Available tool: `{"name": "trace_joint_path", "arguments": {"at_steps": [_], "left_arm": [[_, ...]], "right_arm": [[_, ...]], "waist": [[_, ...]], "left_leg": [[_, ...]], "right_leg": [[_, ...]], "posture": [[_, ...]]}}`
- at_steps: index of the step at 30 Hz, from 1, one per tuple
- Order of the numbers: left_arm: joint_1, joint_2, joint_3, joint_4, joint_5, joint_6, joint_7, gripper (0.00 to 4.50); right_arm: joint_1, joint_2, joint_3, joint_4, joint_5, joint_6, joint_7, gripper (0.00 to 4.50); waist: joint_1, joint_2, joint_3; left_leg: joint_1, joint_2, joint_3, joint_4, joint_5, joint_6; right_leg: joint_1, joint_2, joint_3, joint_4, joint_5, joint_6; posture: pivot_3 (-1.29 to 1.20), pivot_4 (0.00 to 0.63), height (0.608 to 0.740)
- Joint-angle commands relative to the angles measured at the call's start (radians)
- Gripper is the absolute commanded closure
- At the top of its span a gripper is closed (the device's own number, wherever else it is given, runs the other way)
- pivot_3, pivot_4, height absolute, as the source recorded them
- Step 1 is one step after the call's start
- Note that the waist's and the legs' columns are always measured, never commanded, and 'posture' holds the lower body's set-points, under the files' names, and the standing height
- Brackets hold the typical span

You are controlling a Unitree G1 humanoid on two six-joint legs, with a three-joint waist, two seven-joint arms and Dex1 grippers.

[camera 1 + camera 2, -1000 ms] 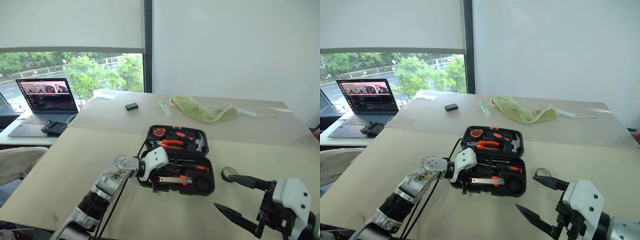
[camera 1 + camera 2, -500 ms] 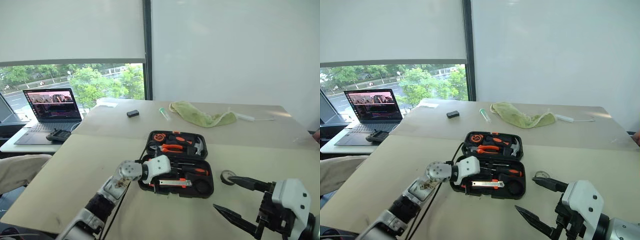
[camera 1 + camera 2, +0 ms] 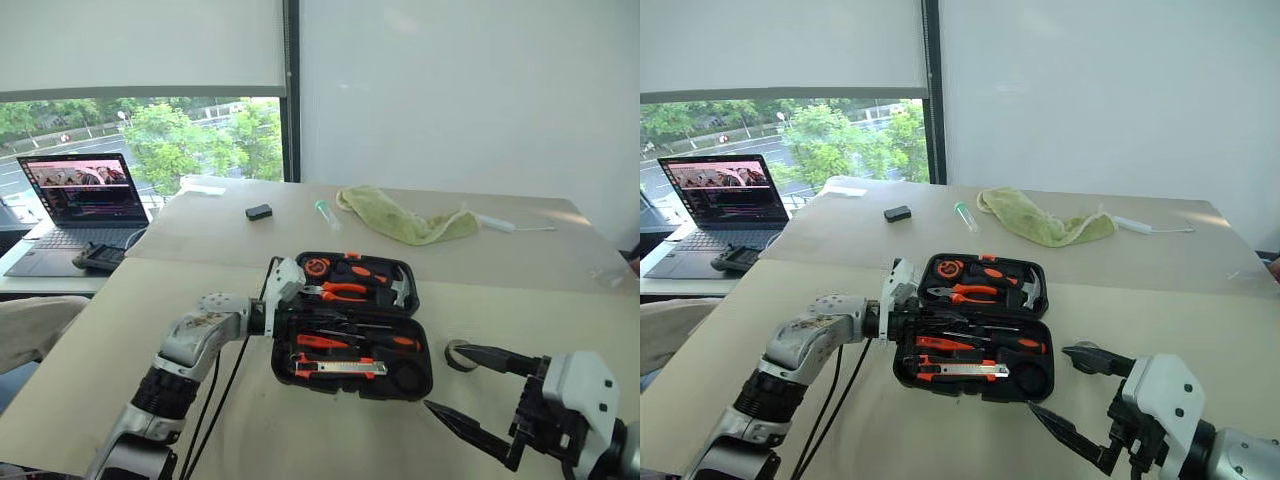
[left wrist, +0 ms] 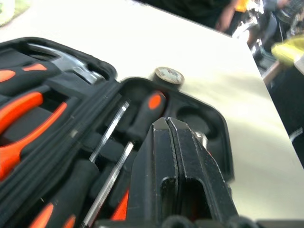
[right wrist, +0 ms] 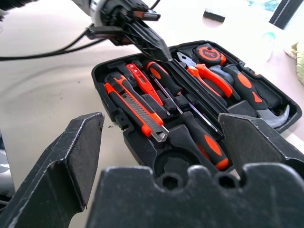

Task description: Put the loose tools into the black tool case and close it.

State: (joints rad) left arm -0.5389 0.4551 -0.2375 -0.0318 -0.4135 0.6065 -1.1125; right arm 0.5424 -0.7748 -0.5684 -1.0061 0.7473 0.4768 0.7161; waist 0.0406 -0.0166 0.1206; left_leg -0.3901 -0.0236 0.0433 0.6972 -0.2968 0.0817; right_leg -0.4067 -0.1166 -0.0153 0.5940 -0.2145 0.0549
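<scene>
The black tool case (image 3: 430, 345) lies open in the middle of the table. Pliers, hammer and tape measure fill its far half. Two screwdrivers (image 5: 190, 121), an orange tester pen (image 5: 137, 76) and the utility knife (image 5: 135, 107) sit in its near half, beside an empty round slot (image 5: 171, 164). The small tape roll (image 3: 459, 354) lies on the table just right of the case. My left gripper (image 3: 322, 317) is shut and empty, hovering over the case's left side near the hinge and pointing right. My right gripper (image 3: 442, 377) stands open and empty at the case's near right corner, its upper finger beside the tape roll.
At the far left an open laptop (image 3: 85, 195) sits on a lower desk. Further back on the table lie a small black box (image 3: 259, 211), a clear tube (image 3: 327, 211), a green cloth (image 3: 400, 222) and a white pen (image 3: 508, 225). A black cable trails from my left arm.
My left gripper rose from the case's near left corner to its left side and rolled at the wrist. The head camera shifted. The right gripper kept still.
</scene>
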Motion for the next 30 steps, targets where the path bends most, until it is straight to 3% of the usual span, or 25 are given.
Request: {"name": "trace_joint_path", "arguments": {"at_steps": [1,23,27,30], "left_arm": [[0.018,-0.012,-0.068,0.007,0.063,-0.087,-0.009,4.46],[0.000,0.014,-0.287,0.224,0.365,-0.324,-0.068,4.46],[0.003,0.007,-0.289,0.237,0.373,-0.357,-0.068,4.46],[0.021,-0.033,-0.216,0.198,0.294,-0.403,-0.059,4.46]], "right_arm": [[-0.012,-0.007,0.003,-0.007,-0.009,-0.007,-0.002,0.00],[0.028,-0.007,-0.029,-0.023,-0.002,0.000,-0.003,0.00],[0.026,-0.008,-0.030,-0.022,-0.002,0.003,-0.005,0.00],[0.016,-0.013,-0.027,-0.019,0.003,0.021,-0.022,0.00]], "waist": [[0.000,-0.001,0.004],[0.001,-0.001,0.009],[0.001,0.000,0.008],[0.001,0.000,0.007]], "left_leg": [[0.000,0.000,0.000,0.000,0.000,0.000],[0.006,0.001,0.000,0.000,0.000,0.000],[0.008,0.001,0.000,0.000,0.000,0.000],[0.009,0.001,0.000,0.001,0.000,0.000]], "right_leg": [[0.000,0.000,0.000,0.000,0.000,0.000],[0.005,-0.005,0.000,0.001,0.000,-0.003],[0.005,-0.005,0.000,0.001,0.000,-0.003],[0.005,-0.007,0.000,0.001,0.000,-0.003]], "posture": [[0.00,0.150,0.740],[0.00,0.150,0.740],[0.00,0.150,0.740],[0.00,0.150,0.740]]}}
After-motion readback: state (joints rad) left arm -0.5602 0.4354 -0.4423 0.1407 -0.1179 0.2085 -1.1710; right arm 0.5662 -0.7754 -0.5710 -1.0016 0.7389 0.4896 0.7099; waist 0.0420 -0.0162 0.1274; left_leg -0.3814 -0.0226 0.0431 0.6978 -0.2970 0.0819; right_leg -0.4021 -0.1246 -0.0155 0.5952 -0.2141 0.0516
